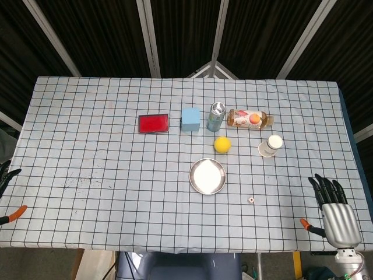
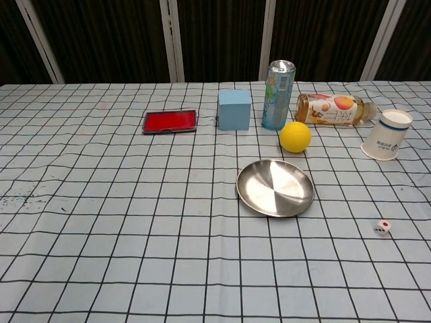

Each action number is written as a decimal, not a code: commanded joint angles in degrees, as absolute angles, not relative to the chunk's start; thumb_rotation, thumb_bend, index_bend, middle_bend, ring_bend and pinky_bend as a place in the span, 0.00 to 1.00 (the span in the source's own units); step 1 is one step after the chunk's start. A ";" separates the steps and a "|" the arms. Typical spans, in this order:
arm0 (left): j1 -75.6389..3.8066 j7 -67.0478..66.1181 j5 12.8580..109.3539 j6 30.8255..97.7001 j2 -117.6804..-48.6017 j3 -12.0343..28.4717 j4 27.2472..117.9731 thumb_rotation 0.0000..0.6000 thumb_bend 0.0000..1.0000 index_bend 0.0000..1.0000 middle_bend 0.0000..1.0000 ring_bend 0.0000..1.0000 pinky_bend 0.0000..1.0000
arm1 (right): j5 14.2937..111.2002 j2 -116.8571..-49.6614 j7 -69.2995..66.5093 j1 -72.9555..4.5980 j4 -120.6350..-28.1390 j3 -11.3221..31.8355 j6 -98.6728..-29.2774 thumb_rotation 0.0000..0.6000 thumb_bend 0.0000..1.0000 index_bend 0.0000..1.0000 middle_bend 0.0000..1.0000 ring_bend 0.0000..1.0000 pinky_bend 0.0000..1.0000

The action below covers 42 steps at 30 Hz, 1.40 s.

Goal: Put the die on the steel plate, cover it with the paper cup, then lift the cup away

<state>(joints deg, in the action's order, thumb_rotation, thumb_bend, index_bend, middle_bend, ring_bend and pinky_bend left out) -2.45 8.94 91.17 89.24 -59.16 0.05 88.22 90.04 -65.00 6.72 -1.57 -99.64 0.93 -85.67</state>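
A small white die (image 1: 250,200) (image 2: 382,228) lies on the checked cloth, to the right of the round steel plate (image 1: 207,176) (image 2: 275,188), which holds nothing. The white paper cup (image 1: 270,145) (image 2: 386,134) stands upside down at the right, behind the die. My right hand (image 1: 335,212) hovers at the table's near right corner, fingers spread, holding nothing, well to the right of the die. Of my left hand only dark fingertips (image 1: 6,174) and an orange tip (image 1: 11,215) show at the left edge in the head view. The chest view shows neither hand.
Behind the plate stand a yellow ball (image 1: 222,144) (image 2: 295,136), a drinks can (image 1: 215,116) (image 2: 278,94), a light blue cube (image 1: 190,119) (image 2: 234,109), a red flat case (image 1: 154,123) (image 2: 170,121) and a juice bottle (image 1: 250,119) (image 2: 333,110) on its side.
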 commanded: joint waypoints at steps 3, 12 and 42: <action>-2.12 8.99 91.55 89.78 -59.13 -0.19 88.33 1.00 0.29 0.14 0.00 0.00 0.02 | 90.40 -66.51 4.26 -3.96 -97.92 0.24 -81.26 1.00 0.05 0.09 0.05 0.07 0.00; -2.57 7.37 90.58 88.65 -59.57 0.13 88.69 1.00 0.29 0.14 0.00 0.00 0.02 | 95.98 -72.07 -0.55 -11.62 -87.31 1.40 -74.86 1.00 0.05 0.25 0.05 0.11 0.00; -2.65 4.13 89.64 88.05 -60.40 0.33 89.74 1.00 0.29 0.14 0.00 0.00 0.02 | 98.41 -84.22 -5.08 -23.77 -71.30 -0.52 -62.97 1.00 0.26 0.42 0.07 0.12 0.00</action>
